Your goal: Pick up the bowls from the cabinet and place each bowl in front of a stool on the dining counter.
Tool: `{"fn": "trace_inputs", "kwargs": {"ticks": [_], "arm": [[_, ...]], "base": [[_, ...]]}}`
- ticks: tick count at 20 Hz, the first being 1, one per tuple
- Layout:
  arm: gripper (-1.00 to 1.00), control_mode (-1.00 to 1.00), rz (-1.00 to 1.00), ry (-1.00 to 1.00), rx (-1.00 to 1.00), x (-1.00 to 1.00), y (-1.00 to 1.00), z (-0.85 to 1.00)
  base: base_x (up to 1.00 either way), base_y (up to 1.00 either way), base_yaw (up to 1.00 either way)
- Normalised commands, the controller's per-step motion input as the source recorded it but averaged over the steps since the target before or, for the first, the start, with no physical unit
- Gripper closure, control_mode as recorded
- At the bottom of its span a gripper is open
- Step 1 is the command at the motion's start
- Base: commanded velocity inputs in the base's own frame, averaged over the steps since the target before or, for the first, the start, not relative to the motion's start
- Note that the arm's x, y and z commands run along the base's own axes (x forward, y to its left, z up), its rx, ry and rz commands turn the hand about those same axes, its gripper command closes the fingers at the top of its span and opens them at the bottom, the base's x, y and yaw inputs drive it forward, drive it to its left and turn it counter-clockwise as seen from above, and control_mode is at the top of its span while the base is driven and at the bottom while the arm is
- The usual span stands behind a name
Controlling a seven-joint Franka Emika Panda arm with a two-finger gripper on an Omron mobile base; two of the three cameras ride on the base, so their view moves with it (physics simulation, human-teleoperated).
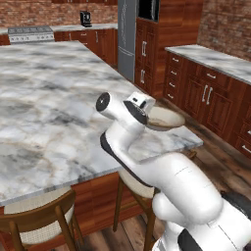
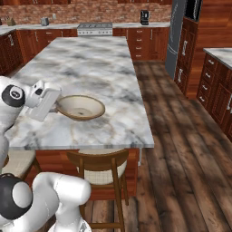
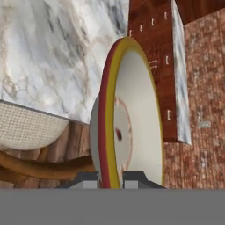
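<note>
One bowl (image 2: 80, 107), the wide cream one, sits over the near end of the dining counter (image 2: 90, 68), close to the edge that faces the stools. The gripper (image 3: 110, 178) is closed narrow on the bowl's rim: in the hand view the rim runs straight up between the two dark finger tips, with a reddish band on one side of the edge and a yellowish one beside it, and the pale inside of the bowl (image 3: 132, 127) turned to the right of that picture. In the right base view the white hand reaches the bowl from its left side, and in the left base view the bowl (image 1: 164, 119) shows just past the wrist, above the counter's corner. Whether the bowl's base is touching the marble or is just above it cannot be told. A wooden stool (image 2: 102, 170) with a cream cushion stands tucked under the counter's edge right below the bowl, and a second stool (image 1: 39, 220) stands further along the same edge. Behind the island, along the brick wall, a stove (image 2: 94, 28) and a dark coffee machine (image 2: 144, 17) stand on the back counter.
</note>
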Motion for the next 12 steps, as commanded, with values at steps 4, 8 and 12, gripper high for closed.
{"fn": "trace_inputs", "kwargs": {"ticks": [4,8,12], "arm": [[1.0,-1.0,-0.17,0.12,-0.1,0.56,0.0,-0.59],[1.0,-1.0,-0.12,0.09,-0.12,0.42,0.0,-0.57],[1.0,-1.0,-0.06,0.05,-0.08,0.34,0.0,-0.64]], "base": [[0.0,0.0,0.0],[0.0,0.0,0.0],[0.0,0.0,0.0]]}}
